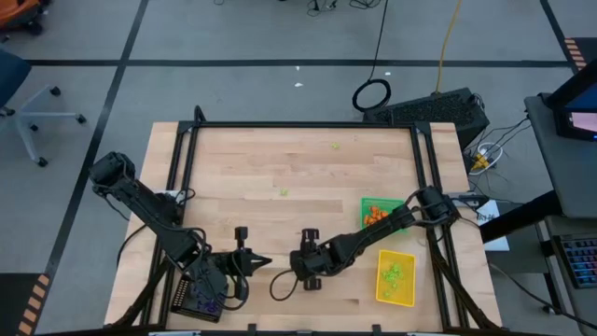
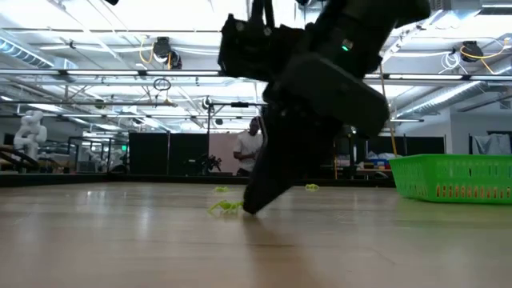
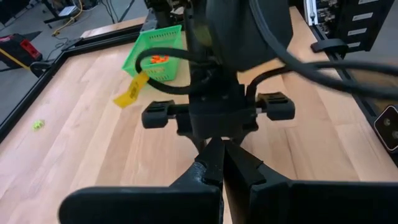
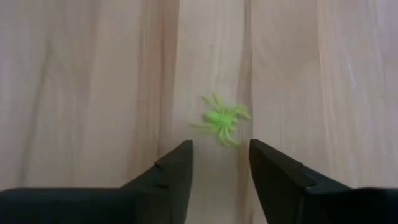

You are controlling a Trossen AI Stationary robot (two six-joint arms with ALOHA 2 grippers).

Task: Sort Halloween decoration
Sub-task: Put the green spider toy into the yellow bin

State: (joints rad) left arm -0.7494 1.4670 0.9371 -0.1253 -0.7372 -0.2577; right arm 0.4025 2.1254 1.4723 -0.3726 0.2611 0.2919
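Right wrist view shows the right gripper (image 4: 220,163) with fingers parted and holding nothing, poised over the table (image 4: 87,74). A lime green spider (image 4: 221,119) lies just beyond the fingertips, near the table's front edge. Beside it, the left gripper (image 1: 261,262) is closed and empty.

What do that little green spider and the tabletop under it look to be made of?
The spider: likely molded plastic, judging by its uniform lime color and thin stiff-looking legs. The tabletop: pale wood with a smooth matte finish; grain streaks and plank seams show.
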